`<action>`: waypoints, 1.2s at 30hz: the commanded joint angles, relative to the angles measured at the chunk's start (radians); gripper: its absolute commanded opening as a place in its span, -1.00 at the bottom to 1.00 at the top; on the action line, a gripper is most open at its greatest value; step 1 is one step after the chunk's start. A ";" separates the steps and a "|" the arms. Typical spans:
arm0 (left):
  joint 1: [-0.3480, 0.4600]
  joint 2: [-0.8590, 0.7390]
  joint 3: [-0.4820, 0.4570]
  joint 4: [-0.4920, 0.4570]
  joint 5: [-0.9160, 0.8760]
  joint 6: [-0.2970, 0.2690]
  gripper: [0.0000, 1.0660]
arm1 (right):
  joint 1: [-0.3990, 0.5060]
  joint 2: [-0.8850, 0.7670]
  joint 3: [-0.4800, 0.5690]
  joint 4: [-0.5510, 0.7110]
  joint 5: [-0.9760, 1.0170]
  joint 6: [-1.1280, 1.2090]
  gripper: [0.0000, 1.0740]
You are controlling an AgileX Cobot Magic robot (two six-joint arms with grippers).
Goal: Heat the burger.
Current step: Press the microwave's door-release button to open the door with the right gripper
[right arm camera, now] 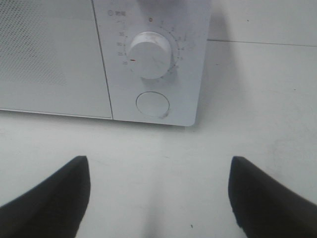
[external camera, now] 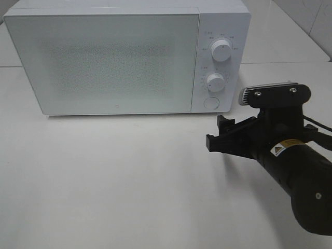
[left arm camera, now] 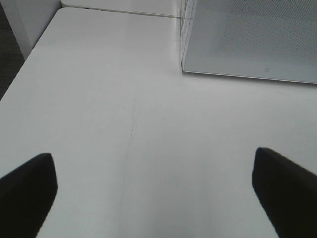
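Note:
The burger is out of view in every frame. A white microwave (external camera: pixel 114 57) stands at the back of the table with its door shut. My right gripper (external camera: pixel 218 132) hovers just in front of the control panel, open and holding nothing. In the right wrist view its gripper (right arm camera: pixel 158 198) faces the lower knob (right arm camera: pixel 150 54) and the round button (right arm camera: pixel 152 104), with a strip of table between. My left gripper (left arm camera: pixel 156 193) shows only in its wrist view. It is wide open over bare table, a good way from the microwave's front corner (left arm camera: pixel 185 69).
The control panel carries an upper knob (external camera: pixel 222 52), a lower knob (external camera: pixel 215 81) and a round button (external camera: pixel 210 102). The white table (external camera: pixel 104 176) stretches in front of the microwave. Its left edge (left arm camera: pixel 20 74) drops off to a dark floor.

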 commanded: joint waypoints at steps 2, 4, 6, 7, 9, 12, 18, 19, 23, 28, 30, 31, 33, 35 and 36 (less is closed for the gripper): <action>0.000 -0.015 0.002 -0.002 -0.014 -0.005 0.88 | 0.016 0.013 -0.034 0.012 -0.004 -0.018 0.40; 0.000 -0.015 0.002 -0.002 -0.014 -0.005 0.88 | 0.016 0.013 -0.039 0.012 -0.006 0.031 0.39; 0.000 -0.015 0.002 -0.002 -0.014 -0.005 0.88 | 0.016 0.013 -0.039 0.014 -0.007 0.100 0.35; 0.000 -0.015 0.002 -0.002 -0.014 -0.005 0.88 | 0.016 0.013 -0.039 0.014 -0.005 0.182 0.28; 0.000 -0.015 0.002 -0.002 -0.014 -0.005 0.88 | 0.016 0.013 -0.039 0.014 -0.001 0.232 0.23; 0.000 -0.015 0.002 -0.002 -0.014 -0.005 0.88 | 0.016 0.013 -0.039 0.014 0.000 0.386 0.06; 0.000 -0.015 0.002 -0.002 -0.014 -0.005 0.88 | 0.016 0.013 -0.039 0.012 0.000 0.640 -0.34; 0.000 -0.015 0.002 -0.002 -0.014 -0.005 0.88 | 0.016 0.013 -0.039 0.002 0.002 0.755 -0.50; 0.000 -0.015 0.002 -0.002 -0.014 -0.005 0.88 | 0.016 0.013 -0.039 -0.005 0.014 1.034 -0.81; 0.000 -0.015 0.002 -0.002 -0.014 -0.005 0.88 | 0.016 0.013 -0.039 -0.005 0.068 1.302 -0.98; 0.000 -0.015 0.002 -0.002 -0.014 -0.005 0.88 | 0.016 0.013 -0.039 -0.008 0.078 1.342 -1.00; 0.000 -0.015 0.002 -0.002 -0.014 -0.005 0.88 | 0.016 0.013 -0.039 -0.017 0.089 1.420 -1.00; 0.000 -0.015 0.002 -0.002 -0.014 -0.005 0.88 | 0.016 0.013 -0.039 -0.025 0.090 1.459 -1.00; 0.000 -0.015 0.002 -0.002 -0.014 -0.005 0.88 | 0.016 0.013 -0.039 -0.031 0.090 1.526 -1.00; 0.000 -0.015 0.002 -0.002 -0.014 -0.005 0.88 | 0.016 0.013 -0.039 -0.031 0.090 1.575 -1.00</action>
